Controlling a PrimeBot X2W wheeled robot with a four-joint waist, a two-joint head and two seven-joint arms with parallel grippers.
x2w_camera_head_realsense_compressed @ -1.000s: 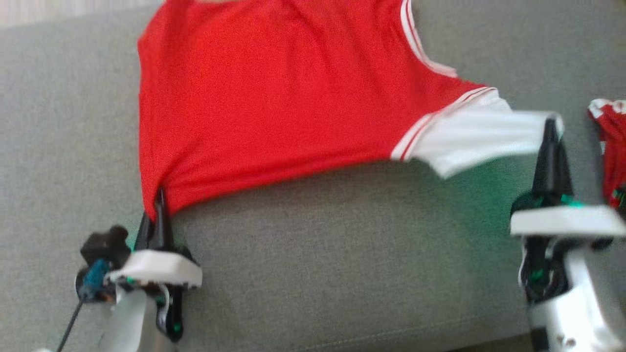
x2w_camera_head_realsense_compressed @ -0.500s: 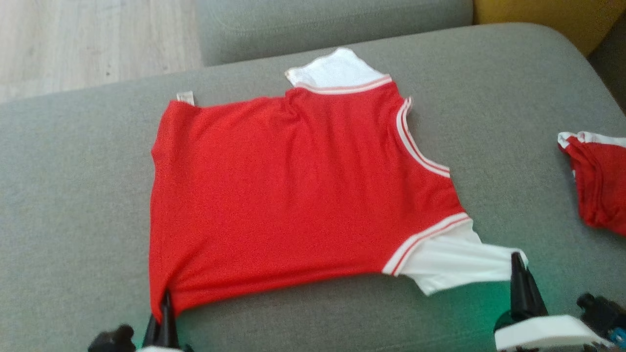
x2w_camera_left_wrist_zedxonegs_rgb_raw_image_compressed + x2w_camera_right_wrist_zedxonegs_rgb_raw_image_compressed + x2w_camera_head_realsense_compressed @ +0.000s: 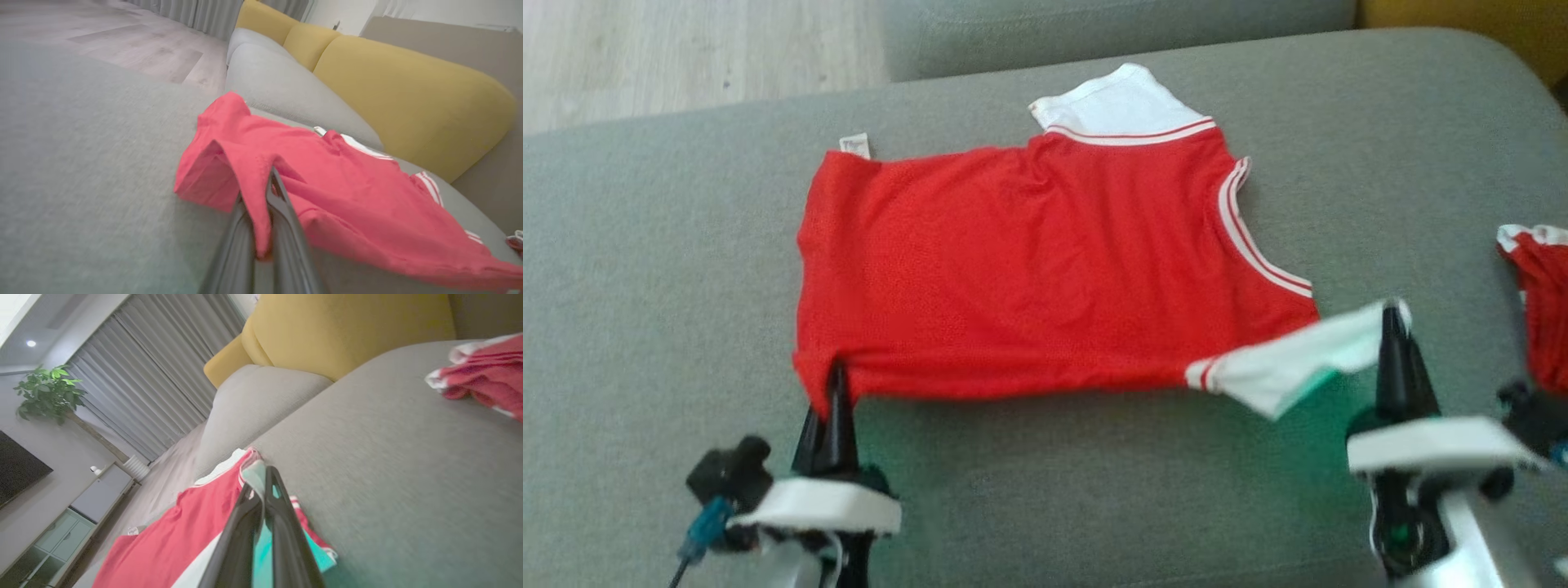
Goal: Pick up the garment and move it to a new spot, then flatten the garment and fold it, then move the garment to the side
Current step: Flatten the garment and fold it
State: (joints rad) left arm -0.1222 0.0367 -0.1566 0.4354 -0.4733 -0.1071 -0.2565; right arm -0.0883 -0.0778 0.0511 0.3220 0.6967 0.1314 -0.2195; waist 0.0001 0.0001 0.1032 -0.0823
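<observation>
A red garment [image 3: 1045, 261] with white sleeves and striped trim lies spread on the grey sofa seat [image 3: 654, 286]. My left gripper [image 3: 836, 384] is shut on its near hem corner, which is lifted off the cushion; the red cloth [image 3: 327, 192] hangs pinched between the fingers [image 3: 282, 204]. My right gripper [image 3: 1393, 314] is shut on the tip of the near white sleeve [image 3: 1298, 359], raised and folding over the red body. In the right wrist view the sleeve [image 3: 253, 477] sits between the gripper's dark fingers [image 3: 282, 506]. The far sleeve [image 3: 1119, 102] lies flat.
A second red and white garment [image 3: 1539, 302] lies bunched at the right edge of the seat, also seen as a heap [image 3: 486, 371] in the right wrist view. Yellow back cushions [image 3: 408, 90] run behind the seat. Wooden floor [image 3: 686, 49] lies beyond the far left edge.
The head camera has shifted. The left gripper has lifted its held corner, the right has stayed raised, and both have carried the cloth toward the garment's middle, so the near edge and the white sleeve fold up off the cushion.
</observation>
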